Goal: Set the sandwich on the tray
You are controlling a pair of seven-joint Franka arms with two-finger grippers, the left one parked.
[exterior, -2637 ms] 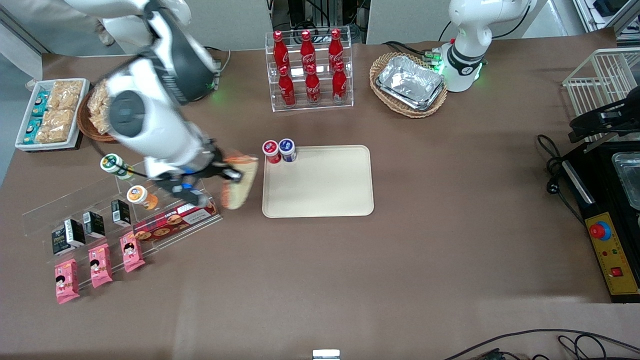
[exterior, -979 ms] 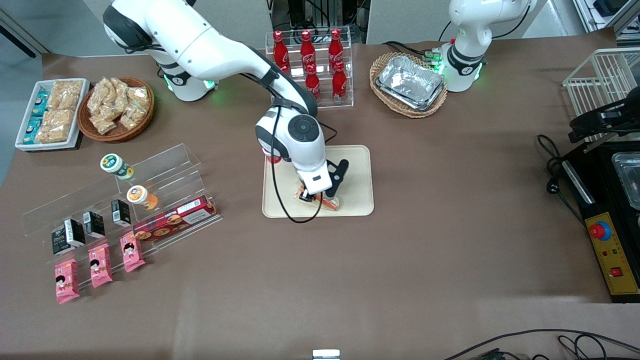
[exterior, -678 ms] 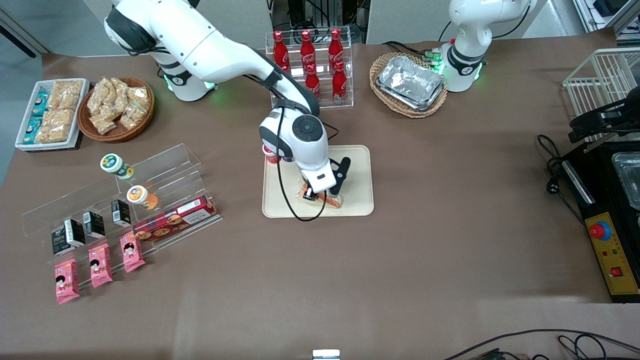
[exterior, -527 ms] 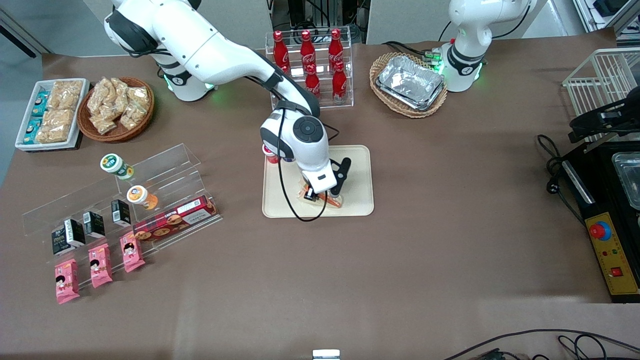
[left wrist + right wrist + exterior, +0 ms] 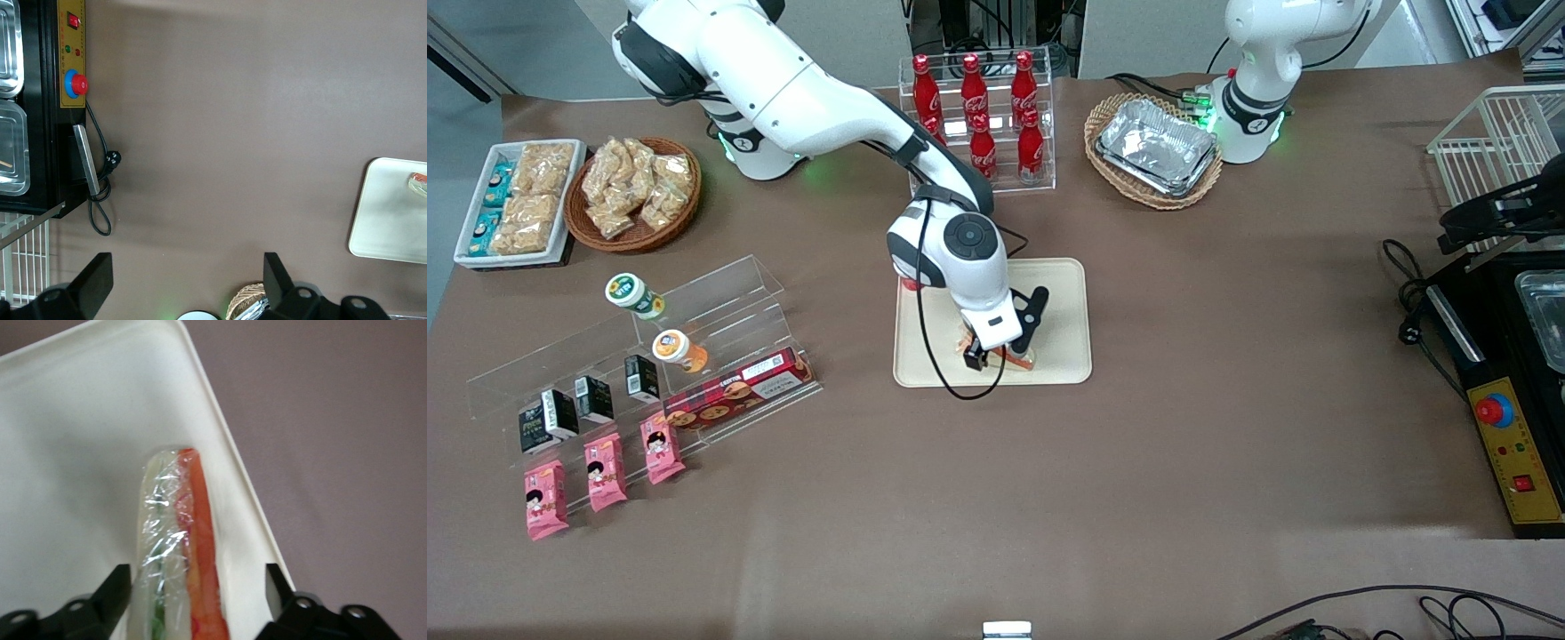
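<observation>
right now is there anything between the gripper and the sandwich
Nothing. In the right wrist view the gripper is open, with the sandwich lying directly between its fingers on the tray, and no other object between them.

We note the working arm (image 5: pixel 800 80) in glossy white shells with dark grey joint bands; a round grey cap on the wrist housing (image 5: pixel 967 238); black cable looping beside the gripper (image 5: pixel 996 351); black fingers (image 5: pixel 117 593) with screw heads above the jaws; green base light.
</observation>
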